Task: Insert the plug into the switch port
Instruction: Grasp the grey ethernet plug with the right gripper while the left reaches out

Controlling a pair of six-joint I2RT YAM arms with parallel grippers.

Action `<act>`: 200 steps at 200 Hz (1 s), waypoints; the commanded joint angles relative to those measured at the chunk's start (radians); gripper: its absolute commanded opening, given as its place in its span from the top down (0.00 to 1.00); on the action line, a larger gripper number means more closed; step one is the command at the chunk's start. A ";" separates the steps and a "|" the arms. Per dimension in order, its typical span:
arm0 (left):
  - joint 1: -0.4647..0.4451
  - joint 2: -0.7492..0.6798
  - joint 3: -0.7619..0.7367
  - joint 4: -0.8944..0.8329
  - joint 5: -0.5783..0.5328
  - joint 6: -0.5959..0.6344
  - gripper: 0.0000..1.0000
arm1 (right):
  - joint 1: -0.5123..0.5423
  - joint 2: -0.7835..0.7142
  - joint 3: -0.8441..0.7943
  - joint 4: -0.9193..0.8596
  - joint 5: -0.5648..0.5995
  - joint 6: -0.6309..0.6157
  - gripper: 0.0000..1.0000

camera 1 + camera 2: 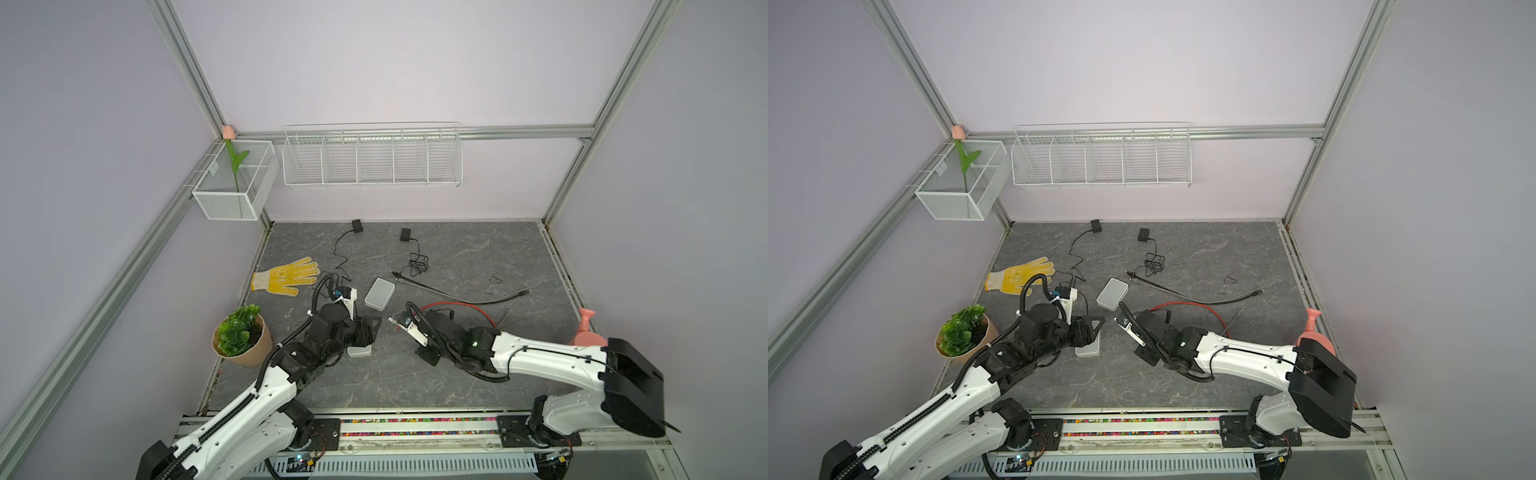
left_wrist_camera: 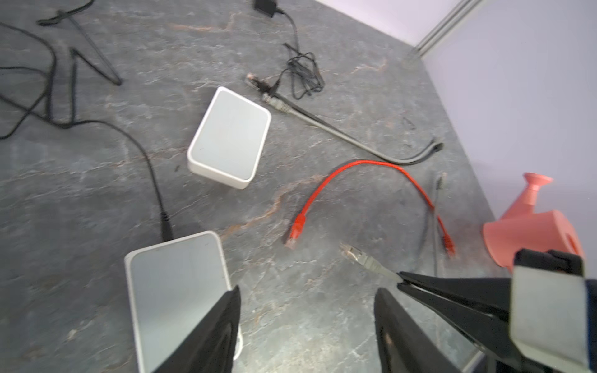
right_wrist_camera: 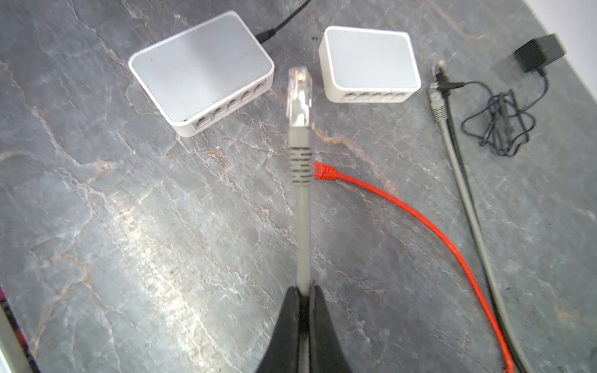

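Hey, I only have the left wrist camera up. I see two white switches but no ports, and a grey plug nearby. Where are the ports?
Observer: In the right wrist view, the switch with the black power lead and the second switch each show a row of five ports facing the right end effector; all look empty.
Operator: Is the plug lined up with one?
Observer: No. There the clear Ethernet plug sits between the two switches, in line with no port, touching neither.
Operator: Anything off my screen on the left?
Observer: A potted plant stands just left of the left arm in both top views.
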 commanded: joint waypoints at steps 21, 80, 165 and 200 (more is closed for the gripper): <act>0.001 -0.017 0.069 0.107 0.197 0.010 0.31 | 0.025 -0.143 -0.046 0.065 0.082 -0.069 0.94; 0.002 0.012 0.088 0.199 0.260 0.015 0.41 | 0.101 -0.184 -0.067 0.113 0.221 -0.111 0.93; 0.001 0.007 0.067 0.229 0.281 0.009 0.53 | 0.123 -0.196 -0.066 0.146 0.216 -0.121 0.93; 0.002 0.002 0.068 0.233 0.294 0.010 0.65 | 0.117 -0.204 -0.043 0.096 0.138 -0.099 0.93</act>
